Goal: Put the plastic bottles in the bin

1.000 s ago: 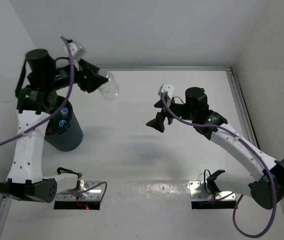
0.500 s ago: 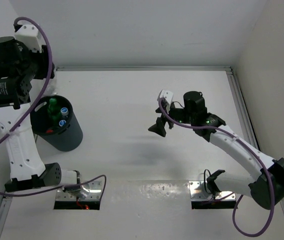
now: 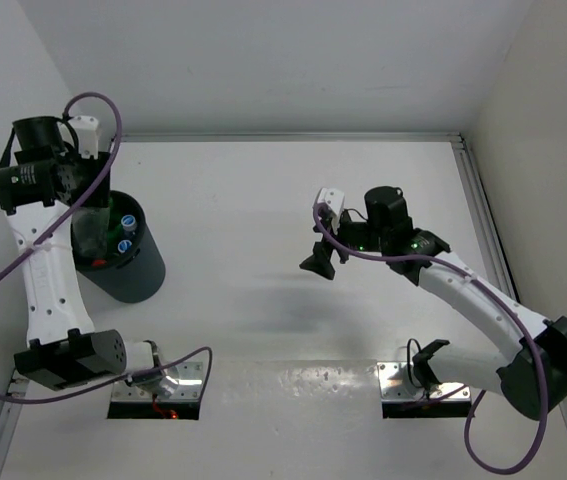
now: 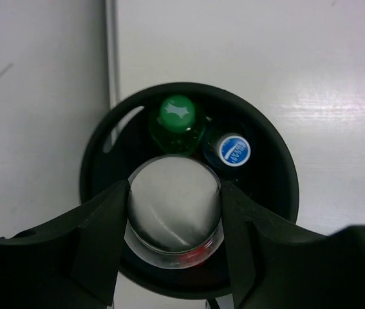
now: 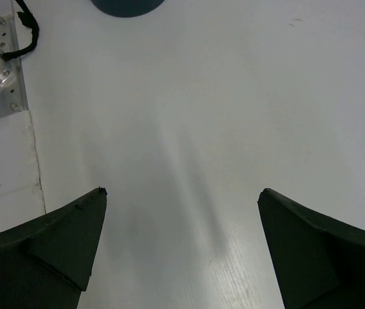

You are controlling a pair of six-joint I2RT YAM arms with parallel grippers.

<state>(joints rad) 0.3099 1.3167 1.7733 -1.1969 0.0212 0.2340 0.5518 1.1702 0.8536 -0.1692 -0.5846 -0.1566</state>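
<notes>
1. White tabletop (image 3: 263,190), white walls all round, and all the action is at the left edge, where the bin (image 3: 148,270) stands.
2. The left gripper (image 4: 174,206) has its jaws clamped on either side of a clear bottle (image 4: 176,222). The bottle's base faces the wrist camera, with a flash of red low down. It looks held tilted down so it can drop neck-first through the bin's mouth.
3. The bottle hangs right over the opening. Whether its lower end is below the rim, I cannot tell.
4. Inside the bin are the green bottle (image 4: 177,114) and two blue-capped bottles (image 4: 233,149), upright and side by side against one wall. That leaves the other half, with something red in it, for this one.
5. The left arm is reared up tall from its base, with the wrist folded over to point down at a slant into the bin.
6. The right gripper (image 5: 182,219) has its jaws spread wide with nothing between them. It hovers over bare table with the arm stretched forward, well apart from the bin and out of the way.
</notes>
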